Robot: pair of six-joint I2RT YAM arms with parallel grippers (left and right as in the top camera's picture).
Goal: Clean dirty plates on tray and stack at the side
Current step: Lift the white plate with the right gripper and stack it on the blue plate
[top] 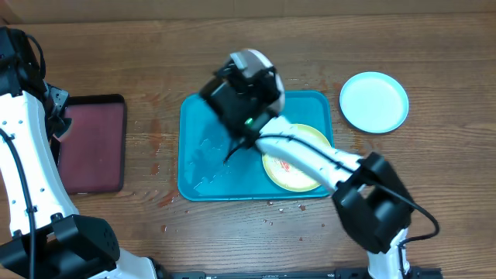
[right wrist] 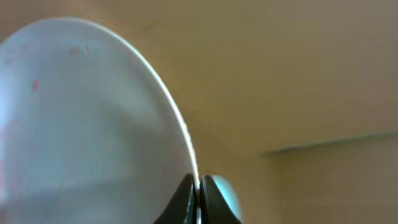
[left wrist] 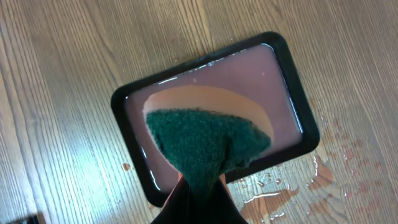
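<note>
My right pincer (right wrist: 199, 186) is clamped narrow on the rim of the white plate (right wrist: 81, 124), which I hold tipped up on edge above the back of the teal tray (top: 198, 116). It touches nothing below. Its face shows a few faint pink specks. My left pincer (left wrist: 198, 196) is closed on a green scouring sponge (left wrist: 205, 143), hanging over the black-rimmed maroon tray (left wrist: 273, 68), which holds a shallow pinkish liquid. The two arms are well apart.

The yellow-green plate (top: 291, 180) lies on the right half of the teal tray, orange-smeared, partly under my right arm. The pale blue plate (top: 374, 101) sits on the surface (top: 434, 46) to the right of the tray and looks clean.

To do this step well, I should bring the plate over the pale blue one. The rim grip is thin, so the plate may swivel or slip. Lay it straight on the pale blue one.
</note>
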